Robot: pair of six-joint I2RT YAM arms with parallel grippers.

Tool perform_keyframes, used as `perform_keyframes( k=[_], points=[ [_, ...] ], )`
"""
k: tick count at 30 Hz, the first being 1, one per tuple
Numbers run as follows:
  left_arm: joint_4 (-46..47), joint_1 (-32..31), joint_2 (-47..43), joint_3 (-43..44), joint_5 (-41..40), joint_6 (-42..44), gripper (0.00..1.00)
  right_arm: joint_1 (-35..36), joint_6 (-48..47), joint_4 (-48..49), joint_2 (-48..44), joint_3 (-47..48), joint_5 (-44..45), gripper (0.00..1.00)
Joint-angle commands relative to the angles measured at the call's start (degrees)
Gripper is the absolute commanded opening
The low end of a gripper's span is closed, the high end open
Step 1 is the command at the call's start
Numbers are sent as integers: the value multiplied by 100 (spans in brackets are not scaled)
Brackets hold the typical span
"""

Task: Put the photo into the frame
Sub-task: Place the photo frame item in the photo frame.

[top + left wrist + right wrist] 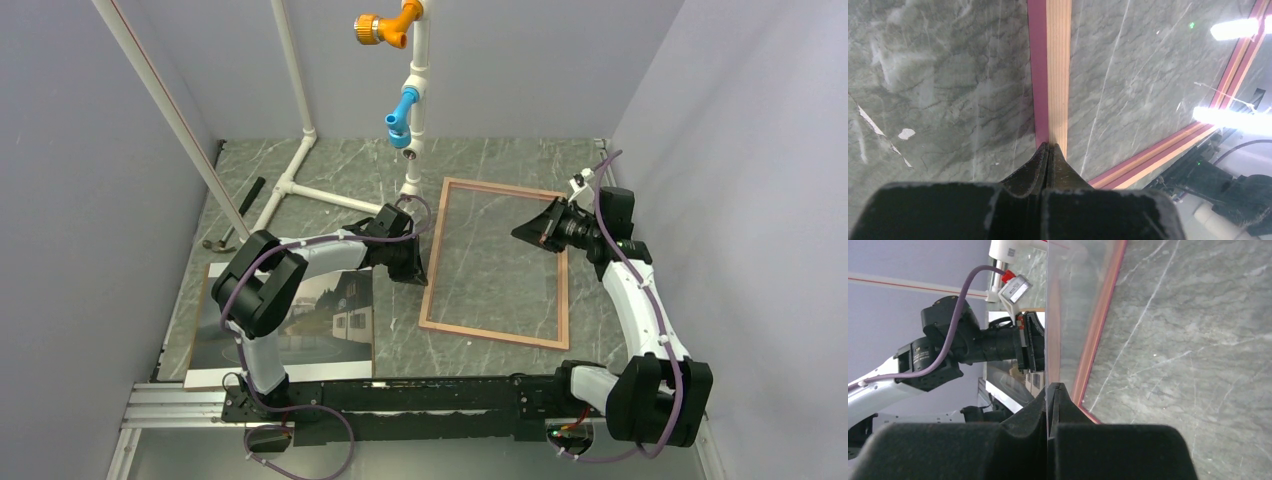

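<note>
From above, the frame (pixel 490 335) is seen with its long axis running near to far, its left rail at the left claw (pixel 416 272), its opening under the right claw (pixel 518 232), and the photo (pixel 335 310) to the left of the left claw. At the left wrist, the left claw (pixel 1049 150) is shown shut at the frame's (pixel 1058 75) rail, which runs straight ahead. Only at the right wrist is the right claw (pixel 1052 390) seen pinched on the clear pane (pixel 1060 315) at its edge.

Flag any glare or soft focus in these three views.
Left wrist: two blown-out light reflections at the right of the pane; the frame rail is sharp, the left pincer dark and soft. Right wrist: the right pincer is a blurred black mass, with faint reflections on the pane. Top external: even light, no glare.
</note>
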Motion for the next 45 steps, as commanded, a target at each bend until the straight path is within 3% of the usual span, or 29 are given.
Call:
perform_keyframes(
  k=[1, 14, 27, 31, 37, 45],
  points=[
    [-186, -57, 462, -107, -527, 168, 0, 86, 424, 603, -9, -181, -593, 0],
    [-200, -60, 479, -90, -511, 182, 0, 48, 327, 312, 75, 53, -596, 0],
    [-207, -60, 483, -77, -489, 192, 0, -177, 558, 631, 17, -33, -944, 0],
    [-197, -64, 488, -85, -490, 192, 0, -317, 158, 143, 131, -106, -649, 0],
    [-200, -63, 490, -75, -480, 192, 0, -359, -580, -1063, 387, 90, 512, 0],
    [-204, -59, 491, -75, -472, 192, 0, -354, -599, -855, 414, -3, 465, 0]
  ],
)
